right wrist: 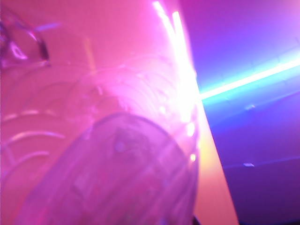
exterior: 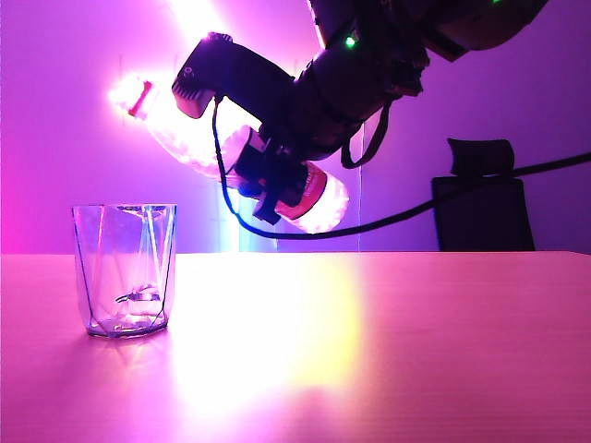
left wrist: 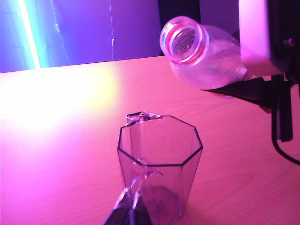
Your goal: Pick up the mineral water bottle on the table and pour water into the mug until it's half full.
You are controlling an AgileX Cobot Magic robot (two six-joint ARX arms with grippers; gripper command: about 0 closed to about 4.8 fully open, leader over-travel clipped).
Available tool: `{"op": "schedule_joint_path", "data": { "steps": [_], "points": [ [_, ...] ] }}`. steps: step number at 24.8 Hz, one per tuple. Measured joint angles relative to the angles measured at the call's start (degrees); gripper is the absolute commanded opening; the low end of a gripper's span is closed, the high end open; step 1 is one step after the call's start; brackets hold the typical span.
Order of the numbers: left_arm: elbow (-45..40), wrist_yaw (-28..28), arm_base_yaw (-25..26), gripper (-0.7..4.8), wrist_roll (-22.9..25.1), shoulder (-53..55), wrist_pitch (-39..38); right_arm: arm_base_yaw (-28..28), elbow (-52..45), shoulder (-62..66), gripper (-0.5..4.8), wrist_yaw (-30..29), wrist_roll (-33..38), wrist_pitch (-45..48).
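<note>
Fingers of right gripper (exterior: 277,180): clamped across the lower body of the mineral water bottle (exterior: 199,138), at the label; bottle lifted clear of the table (exterior: 416,351), tilted, neck end up and to the left in the exterior view, base down and to the right. Red neck ring at the upper left end, in bright glare. Cap off; open mouth toward the left wrist camera, held above and beyond the mug (exterior: 124,269), not over its rim. No stream at the mouth.

Right wrist view: filled by the blurred ribbed bottle (right wrist: 112,154), very close; fingers not distinguishable there.

Left gripper: only 2 dark tips (left wrist: 129,211) at the frame edge of the left wrist view, low, just before the mug (left wrist: 159,164); pressed together.

Mug: 1 clear faceted tumbler, upright on the table (left wrist: 56,154), left side in the exterior view, well below the bottle neck. Water level inside: cannot tell through the tint.

Background, exterior view: dark chair (exterior: 482,198) at right, behind the table; black cable (exterior: 416,214) hanging from the right arm.
</note>
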Motion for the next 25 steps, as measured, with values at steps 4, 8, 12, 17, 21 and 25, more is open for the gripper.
{"op": "schedule_joint_path", "data": {
  "steps": [4, 8, 12, 17, 21, 25],
  "points": [
    [0.0, 0.0, 0.0, -0.02, 0.0, 0.0, 0.0, 0.0, -0.1, 0.0, 2.10, 4.3, -2.3, -2.0],
    [0.0, 0.0, 0.0, -0.02, 0.0, 0.0, 0.0, 0.0, -0.1, 0.0, 2.10, 5.4, -4.9, -4.4],
    [0.0, 0.0, 0.0, -0.02, 0.0, 0.0, 0.0, 0.0, -0.1, 0.0, 2.10, 6.0, -10.1, -4.5],
    [0.0, 0.0, 0.0, -0.02, 0.0, 0.0, 0.0, 0.0, -0.1, 0.0, 2.10, 7.8, -14.4, -4.5],
    [0.0, 0.0, 0.0, -0.02, 0.0, 0.0, 0.0, 0.1, -0.1, 0.0, 2.10, 8.3, -16.6, -4.5],
    [0.0, 0.0, 0.0, -0.02, 0.0, 0.0, 0.0, 0.1, -0.1, 0.0, 2.10, 9.5, -18.7, -4.4]
  ]
}}
